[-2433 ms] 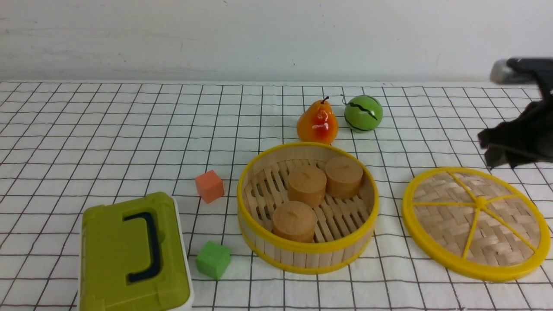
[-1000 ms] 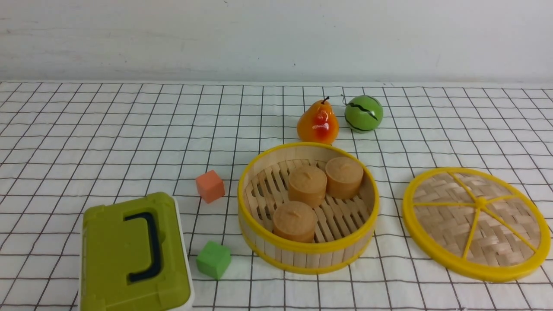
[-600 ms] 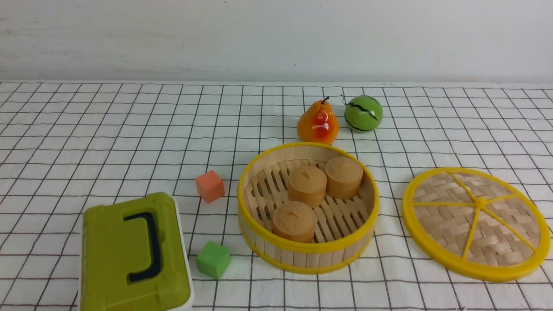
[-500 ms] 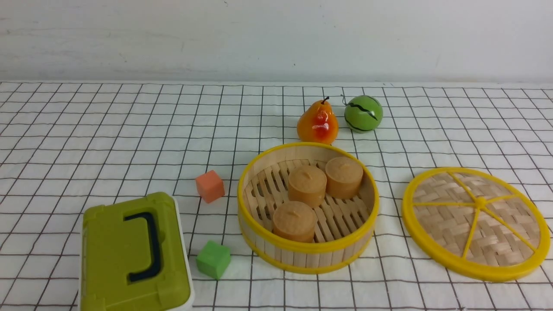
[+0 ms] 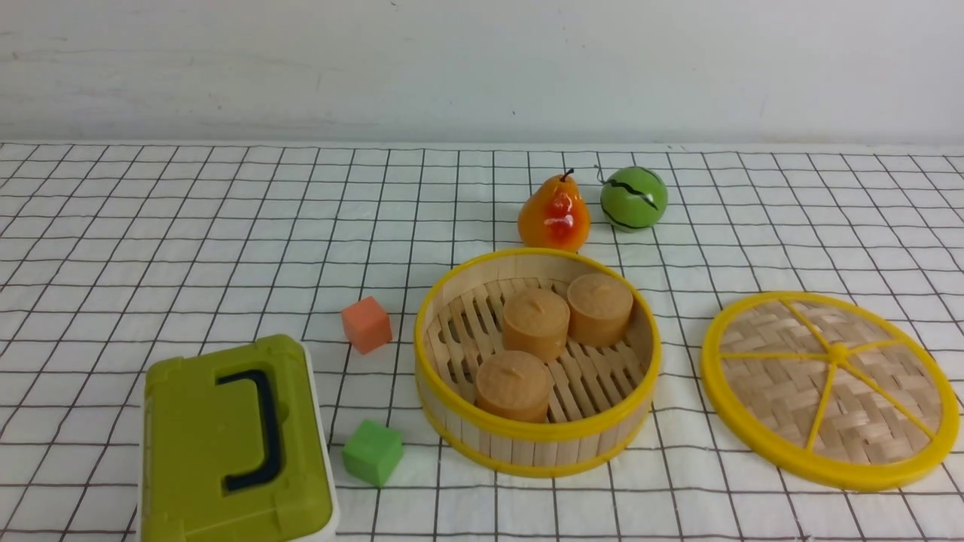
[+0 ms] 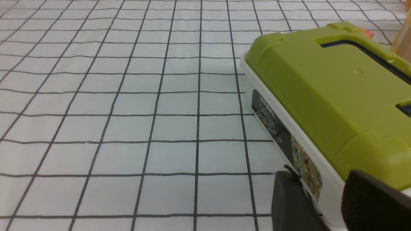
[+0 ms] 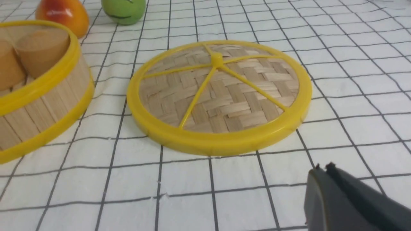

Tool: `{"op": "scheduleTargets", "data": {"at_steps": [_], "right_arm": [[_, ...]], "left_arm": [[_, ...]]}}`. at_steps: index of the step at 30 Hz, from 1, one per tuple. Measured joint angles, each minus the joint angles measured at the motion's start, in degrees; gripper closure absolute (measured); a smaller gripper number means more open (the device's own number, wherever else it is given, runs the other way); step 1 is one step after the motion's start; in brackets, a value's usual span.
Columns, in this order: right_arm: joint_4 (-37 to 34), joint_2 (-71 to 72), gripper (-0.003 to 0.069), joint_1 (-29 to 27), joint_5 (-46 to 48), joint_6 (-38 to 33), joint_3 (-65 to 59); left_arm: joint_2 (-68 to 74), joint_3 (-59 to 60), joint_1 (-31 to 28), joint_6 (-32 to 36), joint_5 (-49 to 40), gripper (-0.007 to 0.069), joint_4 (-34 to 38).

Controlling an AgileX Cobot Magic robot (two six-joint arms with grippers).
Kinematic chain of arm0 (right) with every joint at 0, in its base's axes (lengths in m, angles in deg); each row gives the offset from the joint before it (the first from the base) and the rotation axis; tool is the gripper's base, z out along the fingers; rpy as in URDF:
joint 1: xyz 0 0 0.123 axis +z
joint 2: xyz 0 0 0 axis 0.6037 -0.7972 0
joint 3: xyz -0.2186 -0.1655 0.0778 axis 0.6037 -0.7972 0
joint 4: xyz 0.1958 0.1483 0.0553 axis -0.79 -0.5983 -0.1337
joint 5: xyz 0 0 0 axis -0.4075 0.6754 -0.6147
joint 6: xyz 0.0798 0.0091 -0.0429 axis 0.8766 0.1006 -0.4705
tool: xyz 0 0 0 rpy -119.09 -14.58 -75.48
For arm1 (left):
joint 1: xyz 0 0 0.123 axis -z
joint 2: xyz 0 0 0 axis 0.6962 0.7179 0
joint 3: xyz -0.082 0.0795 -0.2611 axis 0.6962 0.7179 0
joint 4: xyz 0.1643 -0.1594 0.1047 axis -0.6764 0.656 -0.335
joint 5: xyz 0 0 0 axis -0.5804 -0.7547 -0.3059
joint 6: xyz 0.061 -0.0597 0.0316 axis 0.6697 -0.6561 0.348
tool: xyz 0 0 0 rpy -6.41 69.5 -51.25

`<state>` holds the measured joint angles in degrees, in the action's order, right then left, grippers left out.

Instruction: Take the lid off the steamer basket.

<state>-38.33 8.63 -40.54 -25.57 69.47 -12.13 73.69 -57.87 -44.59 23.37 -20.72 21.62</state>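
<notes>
On my front feed the lid [image 5: 828, 391] lies flat on the checked cloth [image 5: 151, 226], off the basket [image 5: 536, 446] and to its right, with a strip of cloth between the two rims. The basket stands open, three tan cakes [image 5: 535, 324] on its slatted floor. Behind it I see a pear [image 5: 553, 214] and, just beside that, a green ball [image 5: 633, 197]. To the basket's left are an orange cube [image 5: 366, 324] and, nearer me, a green cube [image 5: 372, 452]; the olive box [image 5: 233, 444] sits at the near left. On the left wrist feed the left gripper [image 6: 321, 175] is low by the box's white side, jaws spread and holding nothing; I cannot tell if they touch the box. On the right wrist feed the right gripper [image 7: 326, 175] is near the lid's rim, apart from it. Only one dark mass shows, for its jaws are shut.
</notes>
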Motion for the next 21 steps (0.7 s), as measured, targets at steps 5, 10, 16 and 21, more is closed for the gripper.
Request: {"op": "scheduleTargets", "data": {"at_steps": [5, 10, 16, 21], "right_arm": [[0.0, 0.0, 0.0676, 0.1, 1.2, 0.1, 0.3], [-0.8, 0.0, 0.0673, 0.1, 1.3, 0.1, 0.3], [-0.9, 0.0, 0.0667, 0.1, 1.3, 0.1, 0.3], [-1.1, 0.0, 0.0662, 0.1, 1.3, 0.1, 0.3]], "left_arm": [[0.0, 0.0, 0.0, 0.0, 0.0, 0.0385, 0.0], [0.0, 0.0, 0.0, 0.0, 0.0, 0.0385, 0.0], [0.0, 0.0, 0.0, 0.0, 0.0, 0.0385, 0.0], [0.0, 0.0, 0.0, 0.0, 0.0, 0.0385, 0.0]]}}
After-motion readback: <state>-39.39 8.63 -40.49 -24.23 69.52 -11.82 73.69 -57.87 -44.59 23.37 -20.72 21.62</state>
